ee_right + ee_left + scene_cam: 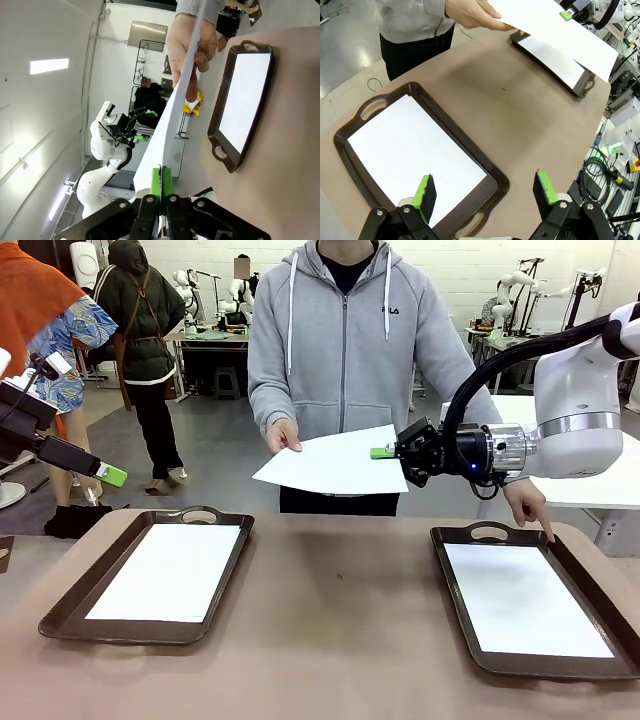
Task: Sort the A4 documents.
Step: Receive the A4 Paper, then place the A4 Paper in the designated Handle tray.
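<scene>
A person's hand [283, 435] holds out a white A4 document [330, 462] above the table's far edge. My right gripper [385, 452] is shut on its right edge. In the right wrist view the sheet [175, 105] runs edge-on up from the closed green pads [161, 180] to the person's fingers [192, 40]. Another A4 document [170, 570] lies flat in the left tray [140, 632], and one more [525, 600] in the right tray [457, 600]. My left gripper [486, 189] hangs open above the left tray's near end, holding nothing.
The person's other hand [535, 508] rests a finger on the right tray's far rim. Bare brown table [340, 620] lies between the two dark handled trays. Other people and tables stand farther back in the room.
</scene>
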Robot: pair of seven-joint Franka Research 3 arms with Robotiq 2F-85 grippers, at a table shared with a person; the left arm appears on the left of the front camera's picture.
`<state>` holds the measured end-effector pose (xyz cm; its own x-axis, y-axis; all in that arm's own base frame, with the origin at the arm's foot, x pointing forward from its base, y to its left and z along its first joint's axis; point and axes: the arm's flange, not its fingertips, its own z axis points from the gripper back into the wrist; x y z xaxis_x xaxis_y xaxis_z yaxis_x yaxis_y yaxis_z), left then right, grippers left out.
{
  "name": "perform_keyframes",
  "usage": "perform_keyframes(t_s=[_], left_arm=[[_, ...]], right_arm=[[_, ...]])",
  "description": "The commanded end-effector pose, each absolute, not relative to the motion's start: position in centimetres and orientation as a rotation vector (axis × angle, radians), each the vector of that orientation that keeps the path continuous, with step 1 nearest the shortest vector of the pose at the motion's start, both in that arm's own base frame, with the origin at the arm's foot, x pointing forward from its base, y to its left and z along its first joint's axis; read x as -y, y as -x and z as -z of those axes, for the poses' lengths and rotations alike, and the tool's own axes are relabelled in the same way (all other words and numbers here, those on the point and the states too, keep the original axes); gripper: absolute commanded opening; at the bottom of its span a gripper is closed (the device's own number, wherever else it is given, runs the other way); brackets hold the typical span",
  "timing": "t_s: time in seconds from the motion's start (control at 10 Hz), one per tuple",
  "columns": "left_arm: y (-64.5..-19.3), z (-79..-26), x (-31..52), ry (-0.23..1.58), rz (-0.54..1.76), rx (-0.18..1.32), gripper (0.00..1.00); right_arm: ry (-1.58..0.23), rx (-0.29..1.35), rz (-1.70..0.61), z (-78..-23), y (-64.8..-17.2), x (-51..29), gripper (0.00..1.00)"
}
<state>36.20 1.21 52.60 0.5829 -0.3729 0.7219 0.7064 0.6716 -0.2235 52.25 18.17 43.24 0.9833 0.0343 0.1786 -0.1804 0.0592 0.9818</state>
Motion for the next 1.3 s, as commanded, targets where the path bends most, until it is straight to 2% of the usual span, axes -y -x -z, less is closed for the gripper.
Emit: perform_keyframes(t_s=[0.0, 0.2, 0.3, 1.2], left_arm=[[-36.25, -52.55, -1.23, 0.540, 0.667, 0.696, 1.00], [-36.25, -52.55, -1.23, 0.540, 0.667, 0.696, 1.00], [-36.25, -52.55, -1.23, 0.540, 0.667, 0.696, 1.00], [-36.25, -52.55, -1.23, 0.540, 0.667, 0.696, 1.00]], right_arm=[[-1.534, 0.093, -0.134, -43.69, -52.83, -18.31, 0.00], [-1.559, 0.022, -0.226, -43.97, -52.66, -18.64, 0.00], [-1.507, 0.107, -0.156, -43.27, -52.22, -18.18, 0.00], [-1.507, 0.107, -0.156, -43.27, -52.22, -18.18, 0.00]])
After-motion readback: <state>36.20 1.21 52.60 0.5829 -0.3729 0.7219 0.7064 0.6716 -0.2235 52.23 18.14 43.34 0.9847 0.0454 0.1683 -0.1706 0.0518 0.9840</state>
